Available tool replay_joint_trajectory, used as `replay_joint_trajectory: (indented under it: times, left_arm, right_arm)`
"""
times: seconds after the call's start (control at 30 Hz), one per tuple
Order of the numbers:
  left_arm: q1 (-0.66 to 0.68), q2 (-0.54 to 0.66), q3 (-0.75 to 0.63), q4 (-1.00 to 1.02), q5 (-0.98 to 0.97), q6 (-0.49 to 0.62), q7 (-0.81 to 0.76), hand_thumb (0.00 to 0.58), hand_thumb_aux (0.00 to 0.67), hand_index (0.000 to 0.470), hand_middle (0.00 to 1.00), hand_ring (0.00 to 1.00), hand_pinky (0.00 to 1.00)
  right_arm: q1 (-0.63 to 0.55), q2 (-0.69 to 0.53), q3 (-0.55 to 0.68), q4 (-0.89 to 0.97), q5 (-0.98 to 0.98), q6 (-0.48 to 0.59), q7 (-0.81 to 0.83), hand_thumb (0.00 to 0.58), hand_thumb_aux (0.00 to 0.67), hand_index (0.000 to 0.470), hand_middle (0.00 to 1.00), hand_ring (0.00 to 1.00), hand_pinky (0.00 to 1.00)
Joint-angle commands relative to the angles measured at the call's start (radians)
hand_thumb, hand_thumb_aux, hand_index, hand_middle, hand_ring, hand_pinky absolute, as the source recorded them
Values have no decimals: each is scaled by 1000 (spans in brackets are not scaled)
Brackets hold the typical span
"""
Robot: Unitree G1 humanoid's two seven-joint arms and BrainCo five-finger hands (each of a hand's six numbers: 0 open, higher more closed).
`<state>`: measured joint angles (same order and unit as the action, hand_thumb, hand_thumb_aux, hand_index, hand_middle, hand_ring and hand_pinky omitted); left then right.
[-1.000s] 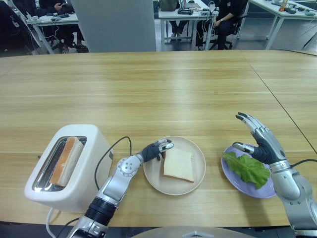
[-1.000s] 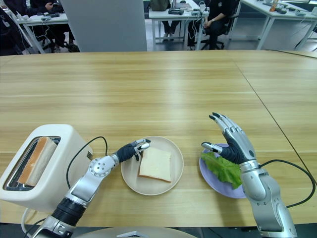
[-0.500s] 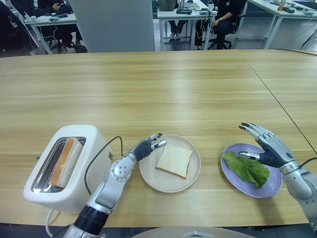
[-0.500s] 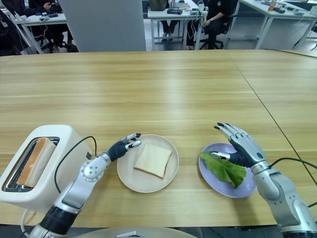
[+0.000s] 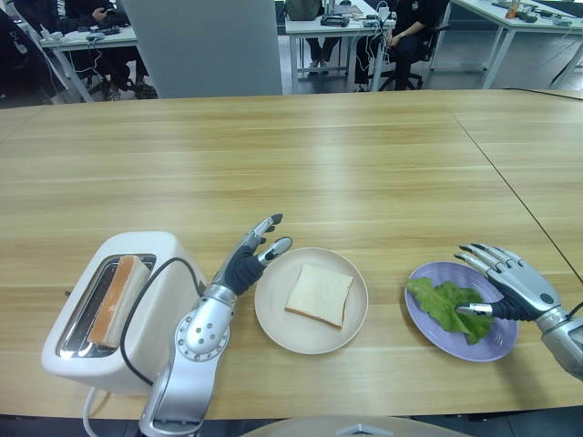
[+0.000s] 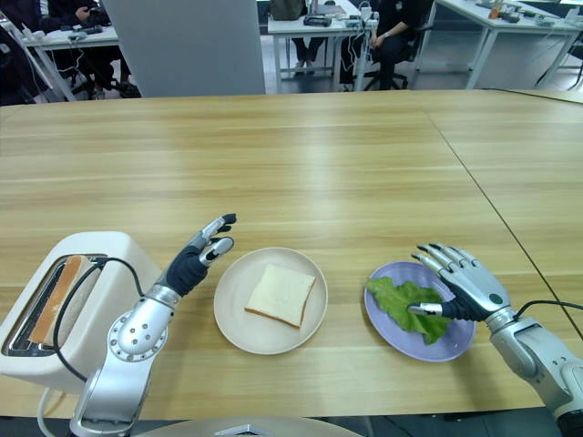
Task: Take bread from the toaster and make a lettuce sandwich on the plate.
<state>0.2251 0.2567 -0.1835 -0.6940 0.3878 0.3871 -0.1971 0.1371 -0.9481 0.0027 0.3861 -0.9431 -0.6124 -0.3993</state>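
Describer: Since a second ago, in the left eye view, the left hand (image 5: pixel 248 259) has drawn back off the rim of the beige plate (image 5: pixel 273 320). It now hovers between that plate and the toaster (image 5: pixel 91 364), fingers spread, holding nothing. The right hand (image 5: pixel 510 289) has come down to the purple plate (image 5: pixel 492 341).

Reader: Where is the bread?

Describer: One bread slice (image 5: pixel 319 295) lies flat in the middle of the beige plate, just to the right of the left hand and not touching it. A second slice (image 5: pixel 117 296) stands in the toaster's slot, on the hand's other side.

Reader: And the right eye view?

Describer: The lettuce leaf (image 6: pixel 401 305) lies on the purple plate, beneath and to the left of the right hand. The hand's fingers fan out above the plate's right rim, and its thumb tip is over the middle of the leaf. The hand is not closed on the leaf. Both plates sit on the wooden table (image 6: pixel 301 164), near each other but apart.
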Motion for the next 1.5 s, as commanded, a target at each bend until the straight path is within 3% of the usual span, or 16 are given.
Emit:
replay_joint_trajectory:
  times: [0.03,0.3,0.6,0.63,0.67,0.7,0.73,1.23,1.5]
  left_arm:
    - [30,-7,-12,-22,26,14,10,0,0,0,129,129,129]
    - [37,-20,-16,-18,28,13,12,0,0,0,129,129,129]
    - [42,-31,-26,-19,32,15,10,0,0,0,129,129,129]
    - [42,-32,-28,-18,31,14,10,0,0,0,129,129,129]
    - [44,-32,-31,-17,31,12,9,0,0,0,129,129,129]
    - [46,-34,-34,-16,31,12,10,0,0,0,125,125,125]
    - [47,-36,-37,-15,31,11,11,0,0,0,129,129,129]
    - [59,-39,-45,-16,37,6,12,0,0,0,122,122,122]
    - [72,-36,-23,-54,38,3,15,0,0,0,122,122,122]
  right_arm:
    - [-70,-22,81,120,-53,-20,-86,0,0,0,0,0,0]
    - [-154,-49,232,300,-112,-28,-224,0,0,0,0,0,0]
    - [-189,-90,332,329,-147,-9,-294,0,0,0,0,0,0]
    - [-190,-92,338,327,-147,-6,-298,420,318,218,0,0,0]
    - [-195,-92,343,329,-144,-5,-301,464,370,254,0,0,0]
    - [-200,-92,346,331,-142,-3,-304,571,589,404,0,0,0]
    - [-203,-93,350,333,-141,0,-306,580,670,460,0,0,0]
    - [-199,-105,345,283,-65,-21,-302,580,670,460,0,0,0]
    - [-153,-128,258,150,33,9,-266,580,670,460,0,0,0]
